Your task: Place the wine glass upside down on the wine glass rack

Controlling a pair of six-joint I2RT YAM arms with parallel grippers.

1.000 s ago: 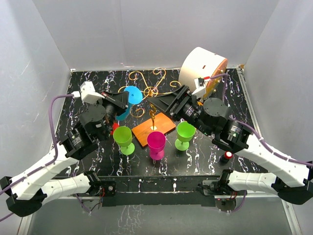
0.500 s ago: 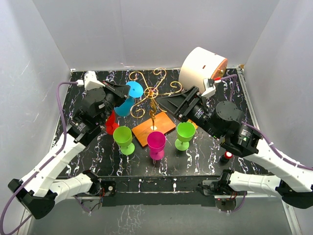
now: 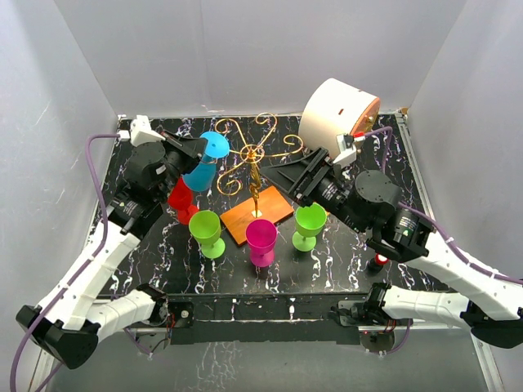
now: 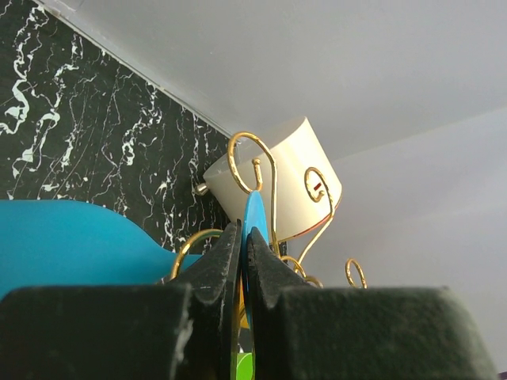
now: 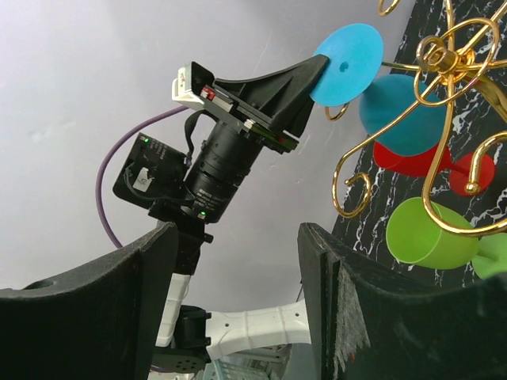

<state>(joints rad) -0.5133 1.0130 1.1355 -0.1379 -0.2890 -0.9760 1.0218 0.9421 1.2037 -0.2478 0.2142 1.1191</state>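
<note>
Black marbled table inside white walls. At left, the left gripper is pinched tight on the round foot of a blue wine glass, which is tilted, foot up and bowl down, just beside the left curls of the gold rack at centre. The right gripper gapes wide, holding nothing, just right of the rack.

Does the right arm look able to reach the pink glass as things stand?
Probably yes: its end effector is open and empty, and the pink glass stands upright, uncovered; a green glass crowds its right side.
</note>
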